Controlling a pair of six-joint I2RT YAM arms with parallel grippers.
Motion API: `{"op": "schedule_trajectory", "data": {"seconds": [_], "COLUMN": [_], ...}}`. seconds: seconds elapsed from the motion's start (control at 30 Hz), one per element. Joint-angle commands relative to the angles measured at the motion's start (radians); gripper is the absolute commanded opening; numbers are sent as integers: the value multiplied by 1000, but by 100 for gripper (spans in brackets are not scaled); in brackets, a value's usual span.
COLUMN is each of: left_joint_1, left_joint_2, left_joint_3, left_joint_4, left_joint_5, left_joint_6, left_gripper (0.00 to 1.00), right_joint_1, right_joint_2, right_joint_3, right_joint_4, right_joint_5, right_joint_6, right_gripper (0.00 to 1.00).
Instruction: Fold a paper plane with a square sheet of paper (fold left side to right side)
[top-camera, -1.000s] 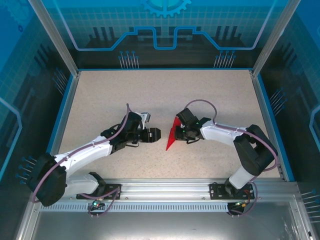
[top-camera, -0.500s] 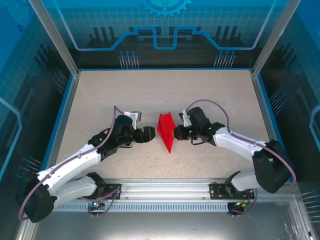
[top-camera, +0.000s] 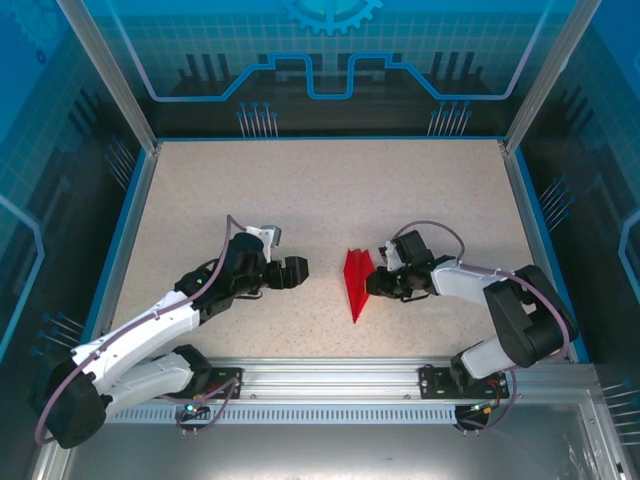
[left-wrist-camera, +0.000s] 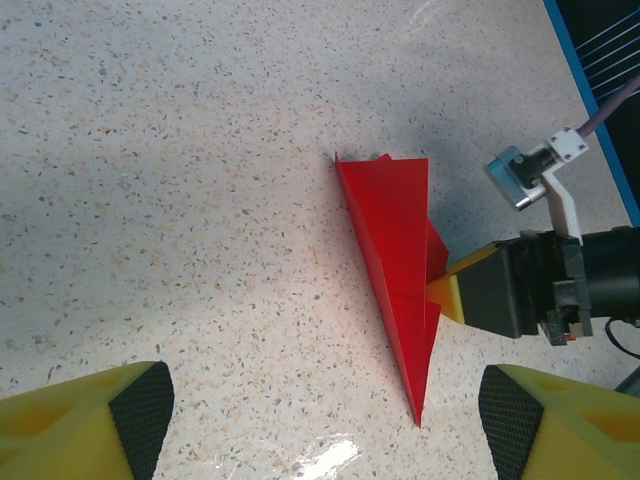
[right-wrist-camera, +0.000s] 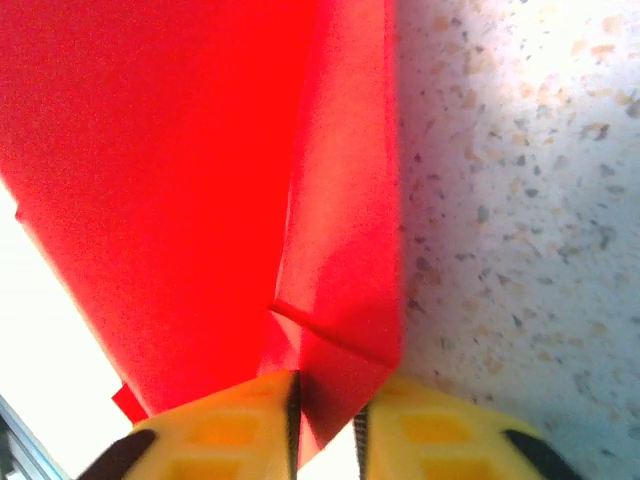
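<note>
Tabletop (top-camera: 300, 190) speckled, walls (top-camera: 330, 60) blue, plane (top-camera: 357, 282) red

Bright, even light from overhead in the top view, sharp throughout, with soft short shadows on the speckled table (top-camera: 330, 190). From the left wrist, white glare on the table near the bottom edge, grey shadow right of the paper plane (left-wrist-camera: 390, 240). From the right wrist, red paper blurred up close, blown-out white at lower left.

Speckled beige table (top-camera: 320, 190) — blue rim (top-camera: 330, 138) round its edges. Metal rail (top-camera: 330, 372) along the near side. Walls (top-camera: 400, 50) behind — blue line print.
</note>
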Motion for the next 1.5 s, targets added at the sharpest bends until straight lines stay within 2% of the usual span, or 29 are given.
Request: {"op": "schedule_trajectory", "data": {"seconds": [0.0,0.17,0.23,0.33,0.47,0.83,0.97,1.17,1.37,1.47], "left_joint_1": [7,8,8,7,7,8,9,8,10,9], "left_joint_2": [5,6,4,-1,2,7,11,17,9,0], "left_joint_3": [-1,-6,-13,-32,-43,-46,-44,-38,-32,-32], "left_joint_4": [-4,7,20,53,74,70,66,55,37,32], "left_joint_5": [-5,-7,-15,-17,-3,15,14,12,8,18], "left_joint_6": [7,4,-6,-26,-39,-28,-27,-21,-17,-16], "left_gripper": [84,84,85,92,99,99,99,99,99,99], "right_joint_1": [-5,33,59,118,188,260,267,288,279,240], "right_joint_2": [-78,-206,-239,-245,-183,-27,27,110,139,138], "right_joint_3": [52,109,117,120,133,207,227,256,310,368], "right_joint_4": [-123,-323,-345,-344,-317,-290,-295,-285,-307,-353], "right_joint_5": [54,204,209,212,224,255,277,290,309,325], "right_joint_6": [-40,-22,1,47,88,101,105,115,100,70], "right_gripper": [30,45,47,51,53,51,47,35,12,7]}}
